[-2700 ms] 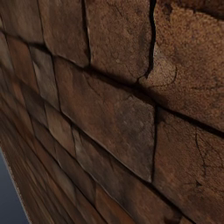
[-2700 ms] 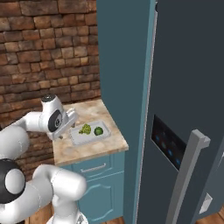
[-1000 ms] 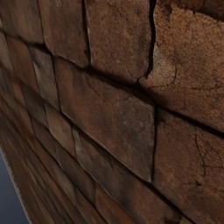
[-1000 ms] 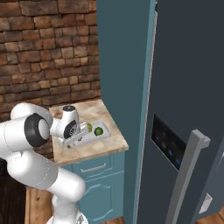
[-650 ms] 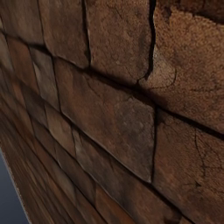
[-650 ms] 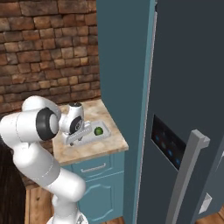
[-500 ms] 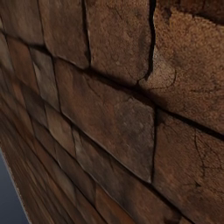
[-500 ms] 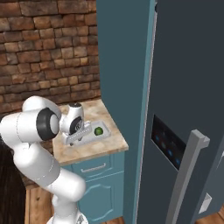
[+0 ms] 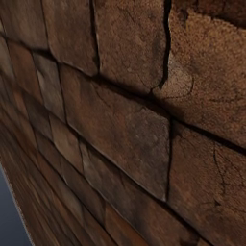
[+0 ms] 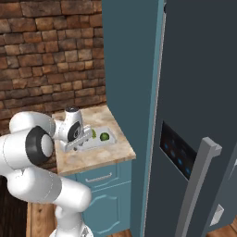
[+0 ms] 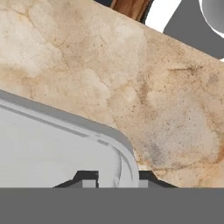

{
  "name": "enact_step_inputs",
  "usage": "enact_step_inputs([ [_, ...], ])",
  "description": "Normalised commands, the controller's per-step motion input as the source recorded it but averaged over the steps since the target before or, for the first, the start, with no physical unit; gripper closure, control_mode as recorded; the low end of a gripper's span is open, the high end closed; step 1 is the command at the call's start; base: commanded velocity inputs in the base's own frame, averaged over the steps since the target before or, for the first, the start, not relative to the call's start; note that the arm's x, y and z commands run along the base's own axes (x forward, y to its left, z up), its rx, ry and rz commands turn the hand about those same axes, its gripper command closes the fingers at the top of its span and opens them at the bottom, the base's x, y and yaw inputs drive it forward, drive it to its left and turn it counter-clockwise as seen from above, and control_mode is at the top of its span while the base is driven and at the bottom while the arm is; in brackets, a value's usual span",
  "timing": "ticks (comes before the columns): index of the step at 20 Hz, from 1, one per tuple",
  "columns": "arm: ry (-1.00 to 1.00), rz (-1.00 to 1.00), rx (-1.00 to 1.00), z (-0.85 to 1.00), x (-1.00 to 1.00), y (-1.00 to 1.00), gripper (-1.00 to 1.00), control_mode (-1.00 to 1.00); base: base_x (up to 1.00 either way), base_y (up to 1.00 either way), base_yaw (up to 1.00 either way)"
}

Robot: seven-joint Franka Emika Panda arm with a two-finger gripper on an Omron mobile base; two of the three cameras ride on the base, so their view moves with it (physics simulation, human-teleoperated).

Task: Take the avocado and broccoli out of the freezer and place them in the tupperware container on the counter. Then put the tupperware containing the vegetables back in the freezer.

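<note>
Fingers (image 11: 117, 180) are clamping the tupperware container (image 11: 52, 144) rim, one tip each side of the wall. Container's sitting on the table (image 10: 99, 155) w/ avocado (image 10: 104, 136) and broccoli (image 10: 93, 134) inside. Freezer (image 10: 194, 115) standing just right; no readable writing.

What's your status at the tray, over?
Gripper shut on tray rim. Avocado and broccoli in tray on counter. Freezer door open.

arm folded low; end effector (image 11: 117, 180) pointing down, fingers pinched close together.
</note>
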Motion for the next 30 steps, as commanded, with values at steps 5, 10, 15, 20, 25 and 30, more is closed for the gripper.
enact_step_inputs([
  [5, 0.01, 0.0, -0.1, 0.52, 0.0, 0.23, 1.0, -1.0, 0.0, 0.0, 0.0],
  [10, 0.01, 0.19, -0.06, 0.63, -0.15, 0.2, 1.0, -1.0, 0.0, 0.0, 0.0],
  [15, 0.0, 0.62, -0.14, 0.77, -0.43, 0.01, 1.0, -1.0, 0.0, 0.0, 0.0],
  [20, -0.03, 0.7, -0.21, 0.62, -0.66, -0.18, 1.0, -1.0, 0.0, 0.0, 0.0],
  [25, -0.04, 0.68, -0.02, 0.61, -0.52, -0.51, 1.0, -1.0, 0.0, 0.0, 0.0],
  [30, 0.01, 0.68, 0.01, 0.51, -0.27, -0.29, 1.0, -1.0, 0.0, 0.0, 0.0],
])
